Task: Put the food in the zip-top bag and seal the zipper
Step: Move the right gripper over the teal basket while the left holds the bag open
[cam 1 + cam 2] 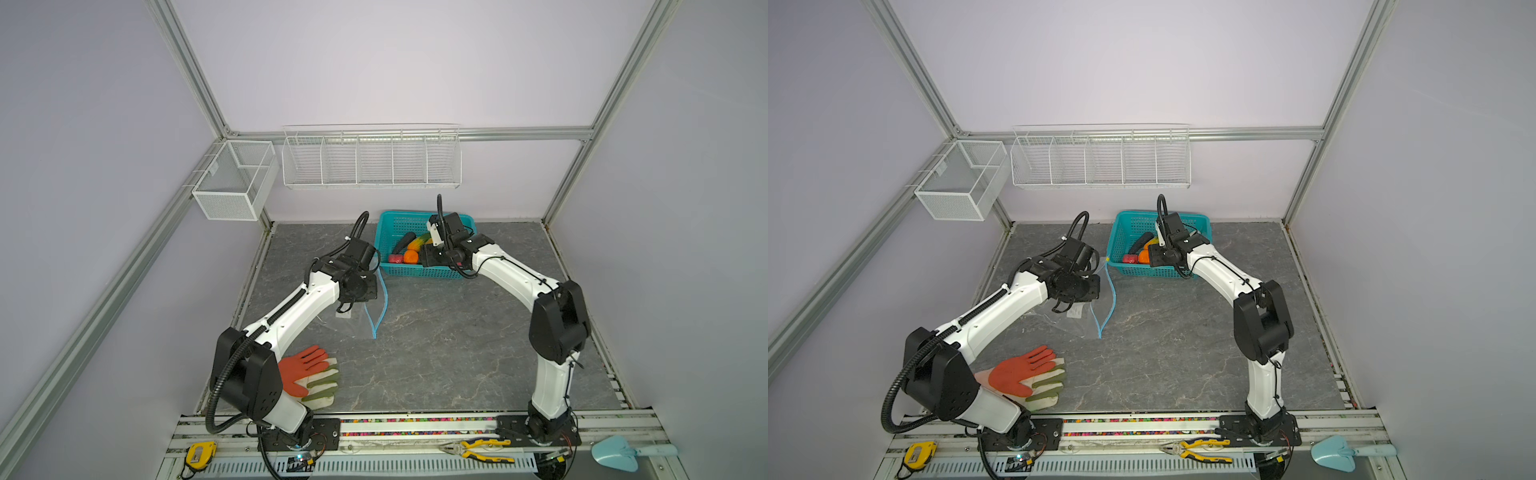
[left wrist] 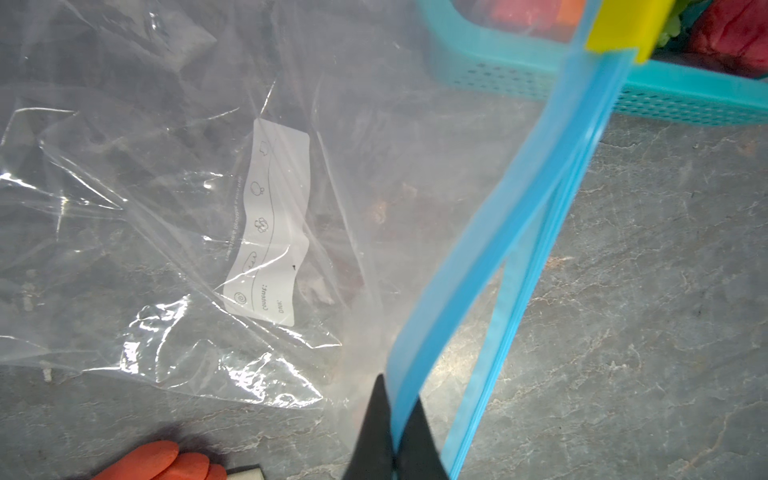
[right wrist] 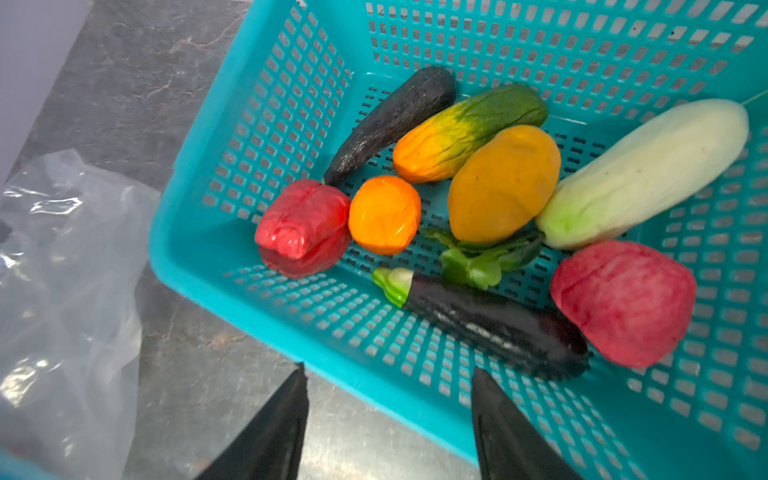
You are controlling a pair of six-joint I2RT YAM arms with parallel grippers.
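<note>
The clear zip-top bag [image 2: 166, 208] lies crinkled on the grey table, white label patch up. Its light-blue zipper [image 2: 519, 208] is lifted off the table, with the yellow slider [image 2: 619, 25] at the far end. My left gripper [image 2: 395, 424] is shut on one lip of that strip, so the mouth gapes; in both top views the strip [image 1: 384, 303] curves below the left wrist. The food sits in the teal basket [image 3: 249, 124]: red pepper [image 3: 305, 226], orange [image 3: 384, 214], eggplant [image 3: 490, 324], cabbage [image 3: 644, 170] and several more. My right gripper [image 3: 388, 368] hangs open and empty over the basket's near rim.
Orange-and-green gloves [image 1: 311, 374] lie at the front left by the left arm's base. White wire baskets [image 1: 370, 160] hang on the back wall. A tape measure [image 1: 199, 453], pliers [image 1: 478, 449] and a light-blue trowel [image 1: 623, 453] rest on the front rail.
</note>
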